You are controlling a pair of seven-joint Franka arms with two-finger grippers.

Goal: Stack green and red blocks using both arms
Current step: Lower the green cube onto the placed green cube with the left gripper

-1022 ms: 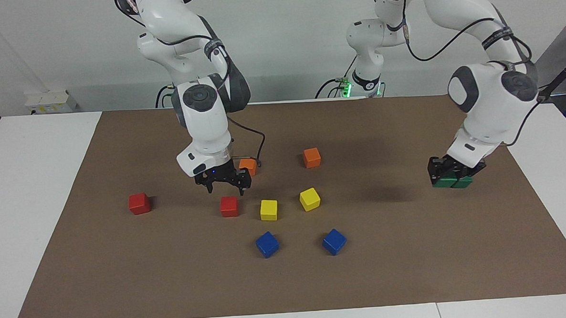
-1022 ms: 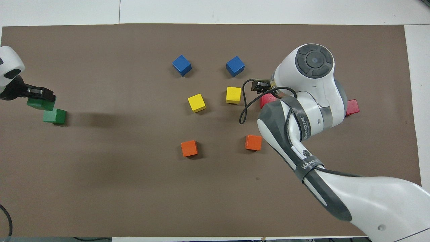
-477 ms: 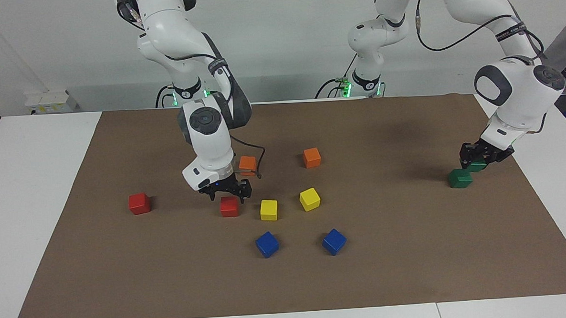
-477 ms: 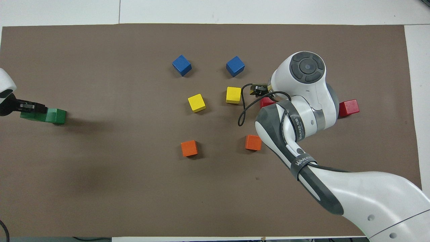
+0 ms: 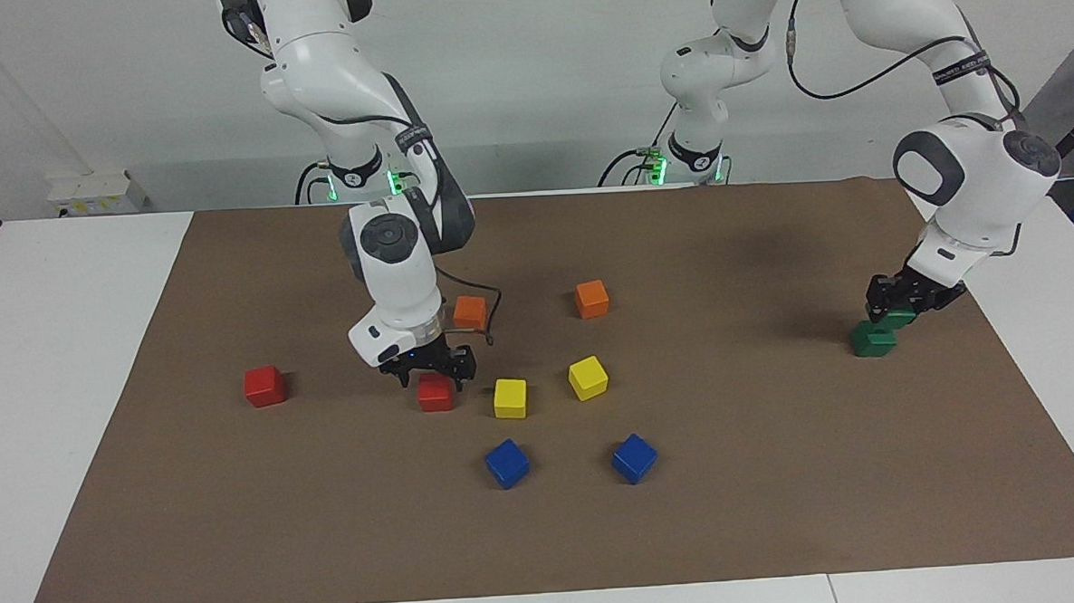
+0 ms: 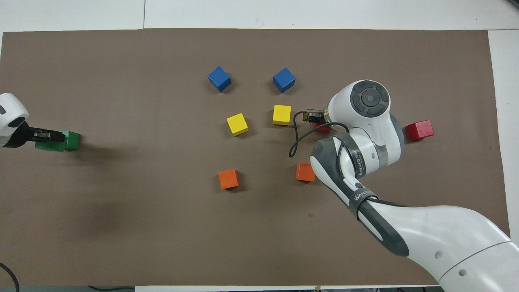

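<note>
Left gripper (image 5: 900,307) grips one of two green blocks (image 5: 872,339); right gripper (image 5: 428,368) spread above one of two red blocks (image 5: 436,393).

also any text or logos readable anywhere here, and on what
"WANFEED", as far as it reads, on the dark band around the right arm in the overhead view.
A second strap higher on that arm carries lettering too blurred to read.
The left arm has a band label too small to read.
Blocks: no markings.
</note>
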